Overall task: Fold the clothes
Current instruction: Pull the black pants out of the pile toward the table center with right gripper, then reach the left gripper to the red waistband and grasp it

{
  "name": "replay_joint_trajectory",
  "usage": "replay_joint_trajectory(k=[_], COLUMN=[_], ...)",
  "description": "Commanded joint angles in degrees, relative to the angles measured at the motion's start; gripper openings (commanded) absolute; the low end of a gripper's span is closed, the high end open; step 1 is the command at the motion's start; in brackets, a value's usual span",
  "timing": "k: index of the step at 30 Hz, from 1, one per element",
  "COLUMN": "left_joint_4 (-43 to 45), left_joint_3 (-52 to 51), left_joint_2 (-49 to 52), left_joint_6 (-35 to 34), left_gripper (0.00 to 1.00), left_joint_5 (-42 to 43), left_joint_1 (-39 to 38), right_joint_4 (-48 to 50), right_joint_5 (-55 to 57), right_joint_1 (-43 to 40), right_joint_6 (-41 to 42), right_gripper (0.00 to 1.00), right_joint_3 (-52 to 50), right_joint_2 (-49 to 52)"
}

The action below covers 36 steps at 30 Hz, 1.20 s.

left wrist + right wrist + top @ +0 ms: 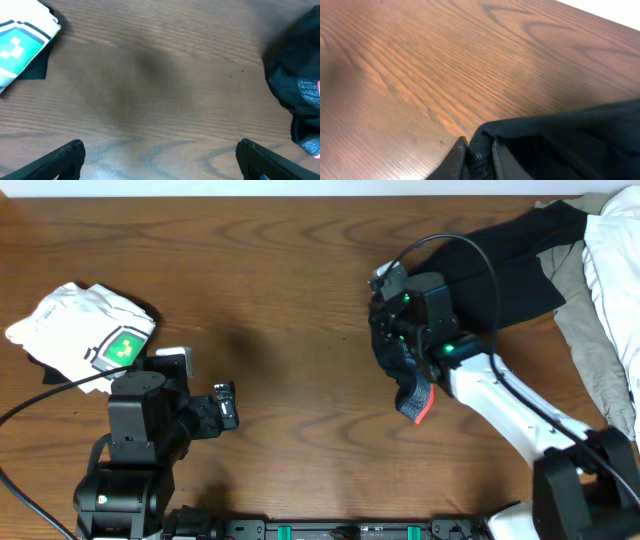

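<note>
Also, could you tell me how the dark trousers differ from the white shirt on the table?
The trousers are dark with a grey, red-edged waistband; the shirt is white with a green square print. The trousers stretch from mid-table to the far right corner; the shirt sits bunched at the left. The trousers are pinched in the right arm's jaws; nothing touches the shirt. Both are soft garments on the table.
</note>
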Motion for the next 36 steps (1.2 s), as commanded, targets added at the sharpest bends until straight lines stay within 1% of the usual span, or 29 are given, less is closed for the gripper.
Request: replay_joint_trajectory(k=[1, 3, 6, 7, 9, 11, 12, 14, 16, 20, 23, 24, 26, 28, 29, 30, 31, 33, 36], left_joint_4=[0.04, 0.04, 0.07, 0.11, 0.46, 1.18, 1.68, 3.08, 5.18, 11.78, 16.74, 18.67, 23.41, 28.63, 31.1, 33.33, 35.26, 38.38, 39.34], left_joint_3=[1.2, 1.2, 1.2, 1.2, 1.2, 1.2, 1.2, 1.2, 1.2, 1.2, 1.2, 1.2, 1.2, 1.27, 1.49, 2.01, 2.89, 5.77, 11.02], left_joint_2=[0.07, 0.07, 0.07, 0.07, 0.15, 0.39, 0.55, 0.87, 1.75, 6.78, 13.29, 15.85, 21.64, 27.23, 29.94, 32.61, 35.32, 41.24, 48.85], left_joint_6=[-0.35, -0.35, -0.35, -0.35, -0.35, -0.35, -0.37, -1.16, -3.32, -4.35, -9.25, -10.91, -14.4, -17.84, -19.28, -20.68, -21.88, -24.39, -28.17], left_gripper=[0.98, 0.98, 0.98, 0.98, 0.98, 0.98, 0.98, 0.98, 0.98, 0.98, 0.98, 0.98, 0.98, 0.98, 0.98, 0.98, 0.98, 0.98, 0.98], left_joint_5=[-0.04, -0.07, -0.07, -0.07, -0.07, -0.04, -0.04, -0.04, 0.31, 8.85, 12.31, 13.09, 13.94, 13.92, 13.9, 13.88, 13.84, 13.73, 11.04], left_joint_1=[-0.17, -0.17, -0.17, -0.17, -0.17, -0.17, -0.17, -0.17, -0.17, -0.17, -1.2, -2.1, -4.9, -8.46, -10.4, -12.37, -14.25, -17.73, -20.96], right_joint_4=[3.61, 5.97, 8.17, 8.41, 7.96, 6.75, 6.36, 5.75, 5.38, 3.15, -3.43, -6.34, -13.38, -20.2, -24.13, -27.32, -30.23, -35.34, -40.52], right_joint_5=[0.5, -2.32, -8.74, -9.94, -10.69, -9.53, -9.49, -9.7, -11.02, -11.3, -11.28, -11.28, -11.3, -11.3, -11.32, -11.32, -11.34, -11.34, -11.32], right_joint_1=[1.84, 2.36, 2.91, 2.95, 2.89, 2.12, 1.42, -0.46, -2.45, -7.85, -12.94, -14.56, -17.88, -20.74, -22.32, -23.52, -24.55, -26.16, -27.19], right_joint_6=[5.03, 6.78, 6.82, 6.8, 6.75, 6.71, 6.71, 6.75, 6.75, 6.75, 6.75, 6.75, 6.73, 6.75, 6.75, 6.75, 6.78, 6.75, 6.73], right_gripper=[0.31, 0.35, 0.42, 0.43, 0.45, 0.45, 0.47, 0.56, 0.57, 0.59, 0.59, 0.61, 0.73, 0.81, 0.87, 0.97, 0.99, 0.99, 0.99], right_joint_3=[0.07, 0.07, 0.07, 0.07, 0.07, 0.07, 0.07, 0.07, 0.07, 0.09, 0.09, 0.09, 0.09, 0.09, 0.09, 0.09, 0.09, 0.07, 0.07], right_joint_2=[2.58, 3.63, 4.66, 4.87, 4.85, 4.63, 4.42, 3.23, 0.94, -7.39, -14.56, -16.55, -20.13, -22.58, -23.65, -24.3, -24.76, -25.0, -24.83])
